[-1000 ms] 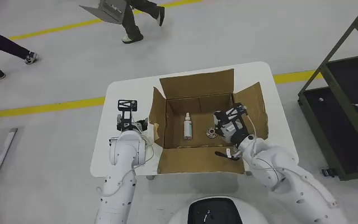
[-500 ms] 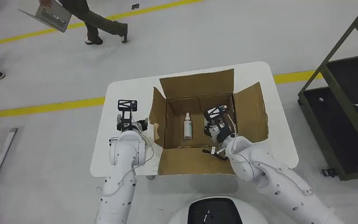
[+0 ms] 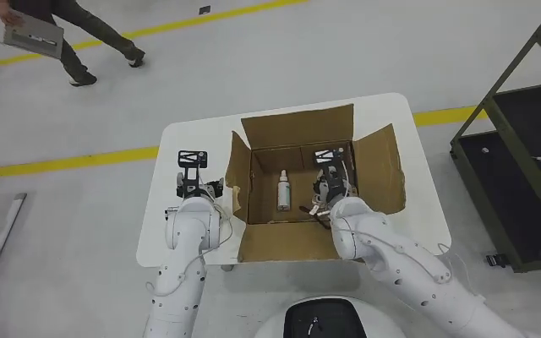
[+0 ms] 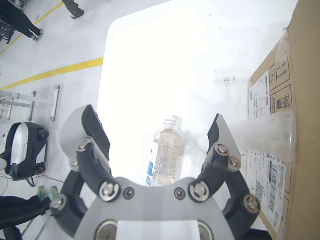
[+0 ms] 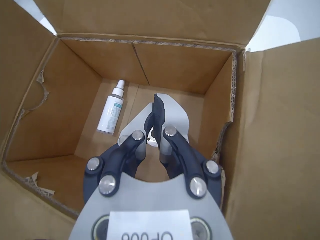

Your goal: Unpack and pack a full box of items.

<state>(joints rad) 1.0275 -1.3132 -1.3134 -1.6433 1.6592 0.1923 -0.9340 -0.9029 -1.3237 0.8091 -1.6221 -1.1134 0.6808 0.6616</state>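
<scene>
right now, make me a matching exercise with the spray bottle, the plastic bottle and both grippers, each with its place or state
Things:
1. spray bottle
2. clear plastic bottle
3. left gripper
4. right gripper

Places or states:
a. open, above the table
b. shut, inside the box
c. lying on the table beside the box
d. lying on the box floor

Pairs: 1-d, 2-c, 3-a, 4-b
</scene>
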